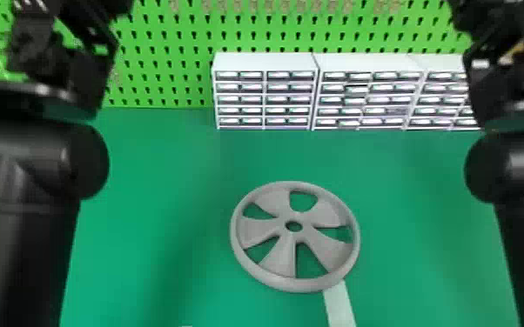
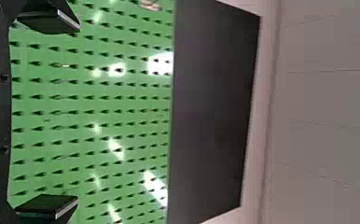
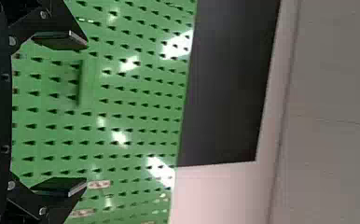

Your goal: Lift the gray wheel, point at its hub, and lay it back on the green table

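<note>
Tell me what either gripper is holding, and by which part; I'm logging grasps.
Nothing is held: the left gripper and right gripper stand open, and the wheel lies on the table.

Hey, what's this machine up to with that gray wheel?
Right now it isn't handling anything. The gray wheel lies flat on the green table, its hub in plain view, with one edge at a pale strip. The robot's two arms are raised on either side, and both the left gripper and the right gripper are open and empty, facing a green pegboard. The job is to lift the wheel, point at its hub and lay it back.
</note>
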Motion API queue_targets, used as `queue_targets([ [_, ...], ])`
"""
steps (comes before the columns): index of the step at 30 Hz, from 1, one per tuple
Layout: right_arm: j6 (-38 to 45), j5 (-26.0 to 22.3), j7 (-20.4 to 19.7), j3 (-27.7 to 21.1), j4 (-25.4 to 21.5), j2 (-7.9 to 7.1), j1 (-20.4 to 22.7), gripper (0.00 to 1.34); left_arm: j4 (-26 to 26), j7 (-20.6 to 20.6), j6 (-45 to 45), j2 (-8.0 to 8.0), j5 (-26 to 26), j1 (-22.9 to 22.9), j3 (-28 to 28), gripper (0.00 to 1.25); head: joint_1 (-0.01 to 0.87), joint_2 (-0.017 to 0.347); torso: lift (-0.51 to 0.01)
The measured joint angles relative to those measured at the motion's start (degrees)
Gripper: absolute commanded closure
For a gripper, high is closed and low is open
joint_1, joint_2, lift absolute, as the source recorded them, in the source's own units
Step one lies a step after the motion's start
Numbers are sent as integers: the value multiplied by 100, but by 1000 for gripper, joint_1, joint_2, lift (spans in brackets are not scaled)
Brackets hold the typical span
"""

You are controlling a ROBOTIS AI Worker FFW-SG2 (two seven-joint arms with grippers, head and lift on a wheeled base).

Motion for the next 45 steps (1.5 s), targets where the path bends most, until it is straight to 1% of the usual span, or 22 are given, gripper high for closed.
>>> queue_targets([
  [4,-152,57,0,85,12,-44,-297,252,3,4,-153,34,-19,-334,6,10,692,48,-93],
  [10,-393,95,0,194,53,-110,-678,254,3,38,-374,22,-128,-777,-67,12,692,48,-93],
  [19,-649,207,-9,340,66,-223,-1344,256,3,38,-626,42,-118,-1355,-164,13,692,48,-93],
  [28,-907,346,-19,464,66,-297,-2015,256,-45,38,-897,80,-85,-1889,-243,15,692,48,-93],
  [37,-1149,434,-132,450,-22,-330,-2439,256,-366,54,-1014,147,-168,-2172,-211,15,692,48,-93],
  [45,-1203,541,-203,286,-292,-386,-2548,259,-571,143,-1030,183,-261,-2257,-132,15,692,48,-93],
])
